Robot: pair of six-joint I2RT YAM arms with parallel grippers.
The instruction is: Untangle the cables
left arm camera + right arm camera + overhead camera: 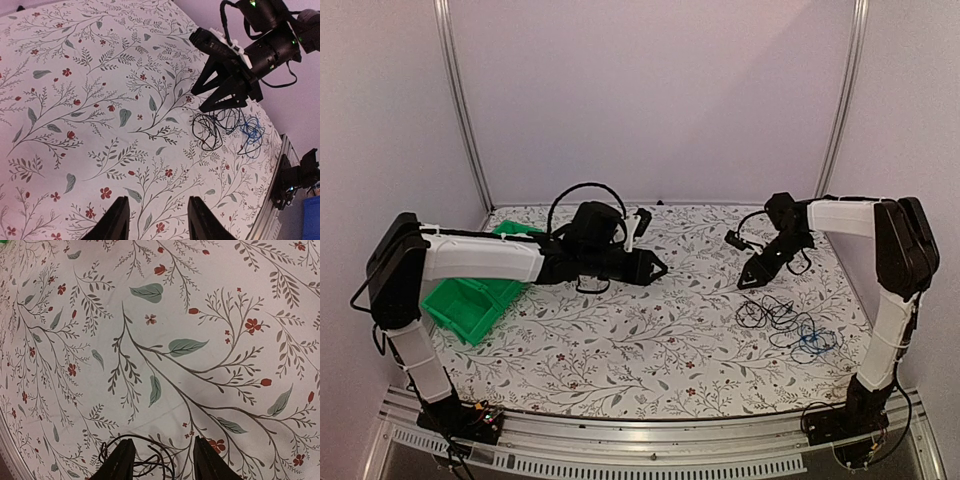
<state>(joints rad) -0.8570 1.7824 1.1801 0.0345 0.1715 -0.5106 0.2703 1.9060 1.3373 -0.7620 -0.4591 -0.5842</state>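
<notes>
The cables (788,322) lie in a tangled heap on the floral cloth at the right: thin black loops (214,127) with a bright blue one (251,131) at their near right side. My right gripper (757,274) hovers open just above the heap's left edge; black loops (142,460) lie on the cloth between and beside its fingers (121,462), not gripped. My left gripper (658,268) is open and empty over the cloth's middle, well left of the heap; its fingertips (120,220) show over bare cloth.
A green bin (470,300) lies at the left under my left arm. The floral cloth (640,340) covers the table between white walls and metal posts. The table's metal front rail (640,440) runs along the near edge.
</notes>
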